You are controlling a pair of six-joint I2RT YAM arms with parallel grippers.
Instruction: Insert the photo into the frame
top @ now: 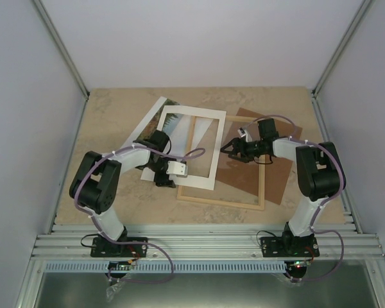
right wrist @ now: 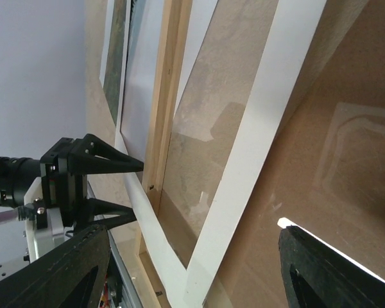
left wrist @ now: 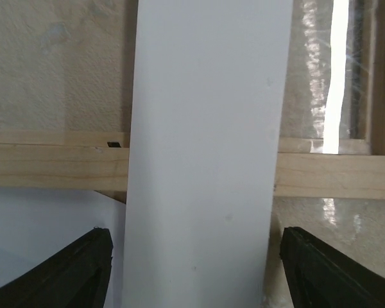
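The frame (top: pixel 221 201) is bare pale wood with its grain showing, matt and unvarnished. The white mat (top: pixel 199 183) looks like smooth matt card. The backing panel (top: pixel 279 179) is dull brown fibreboard. A clear pane (left wrist: pixel 308 77) shines, glass or plastic, I can't say. The table (top: pixel 115 122) is mottled beige, stone-like.

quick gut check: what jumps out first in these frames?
A messy stack mid-table: the white mat lies skewed over the frame, with the brown backing panel under the frame's right side. The photo only peeks out at the stack's far-left end. Left gripper straddles a strip of the mat with open jaws; right gripper hovers open above the frame's right part.
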